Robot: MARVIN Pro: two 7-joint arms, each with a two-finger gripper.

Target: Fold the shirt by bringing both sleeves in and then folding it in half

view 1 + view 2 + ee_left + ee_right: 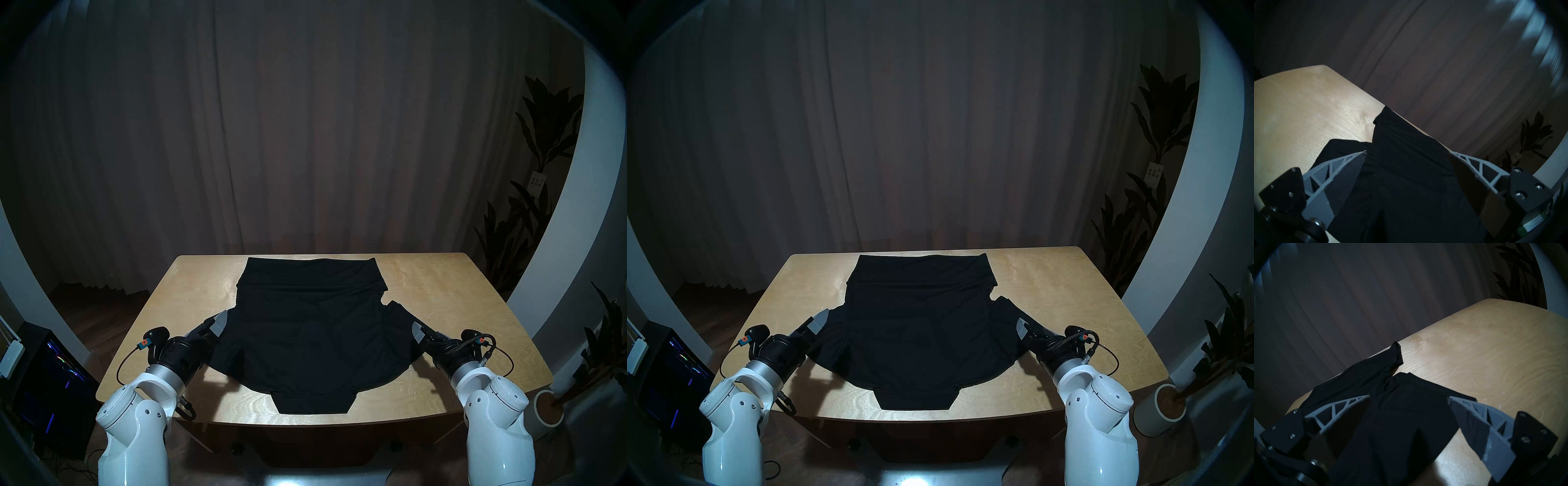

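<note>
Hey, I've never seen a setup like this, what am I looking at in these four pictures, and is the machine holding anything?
It is a robot with two white arms. The two wide pictures come from cameras on its head; the two close ones from a camera on each wrist. A black shirt lies spread on a wooden table, collar toward the robot. The left gripper and right gripper each sit at a sleeve, jaws open above the cloth. Nothing is gripped yet. Behind are a curtain and a potted plant.
</note>
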